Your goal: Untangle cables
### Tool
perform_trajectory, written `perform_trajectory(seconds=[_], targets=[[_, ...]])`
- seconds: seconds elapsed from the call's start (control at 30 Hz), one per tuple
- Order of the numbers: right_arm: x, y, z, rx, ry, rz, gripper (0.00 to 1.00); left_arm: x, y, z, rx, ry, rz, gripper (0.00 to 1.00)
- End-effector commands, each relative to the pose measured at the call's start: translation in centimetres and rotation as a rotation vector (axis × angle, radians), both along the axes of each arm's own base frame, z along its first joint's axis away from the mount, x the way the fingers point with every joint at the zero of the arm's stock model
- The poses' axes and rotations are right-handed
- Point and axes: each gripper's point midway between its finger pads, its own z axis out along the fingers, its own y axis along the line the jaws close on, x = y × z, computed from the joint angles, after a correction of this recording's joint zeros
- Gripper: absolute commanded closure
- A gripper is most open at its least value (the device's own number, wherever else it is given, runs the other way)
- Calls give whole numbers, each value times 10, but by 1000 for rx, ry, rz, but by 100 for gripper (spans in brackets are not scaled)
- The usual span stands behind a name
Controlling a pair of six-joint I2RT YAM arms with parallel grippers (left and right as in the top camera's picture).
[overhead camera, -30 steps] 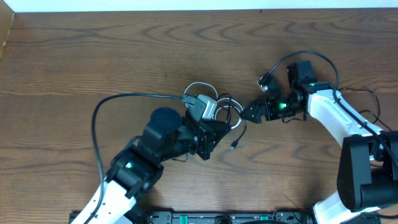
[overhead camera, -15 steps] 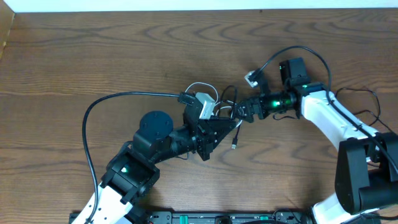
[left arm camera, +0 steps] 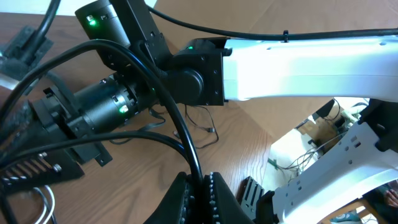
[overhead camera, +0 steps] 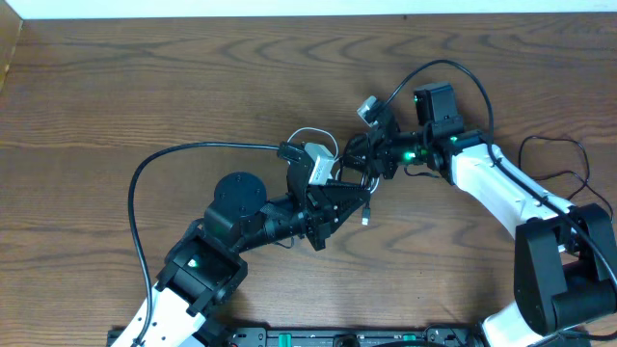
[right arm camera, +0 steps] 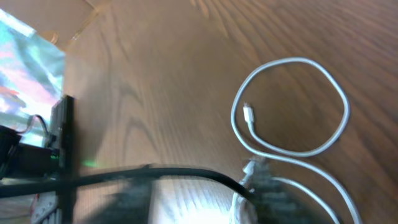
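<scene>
Cord (left arm camera: 176, 118), black, clamped in left tool (left arm camera: 199, 186), curving out from it, right tool (overhead camera: 357, 166), state unclear

No writing, label, brand name, number or sign can be read in any of the three views.
</scene>
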Motion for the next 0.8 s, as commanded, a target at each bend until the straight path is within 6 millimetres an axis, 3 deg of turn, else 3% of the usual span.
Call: perform_trajectory(seconds=[0.0,0.27,0.33,0.4,0.5,0.57,0.77], targets=[[6,-9,-10,-99,-19,-62,99,-2,0,8,-18,-7,-14,92],[12,-69,-63,-483,85,-313,99,-1,3,-10,44,20,4,92],[12,-82,-70,-547,118,-378,98,2,7,-20,78,49,35,87],[4,-77,-71,-527,156,-351,86,3,11,-29,108,76,59,85],[-17,-56,-63,-406,246,-254,58,1,13,-38,145,87,57,83],[-27,-44,-55,-334,289,-203,52,0,14,-43,163,92,53,75],[-32,-40,-52,-300,349,-214,45,7,23,-55,214,112,120,76]])
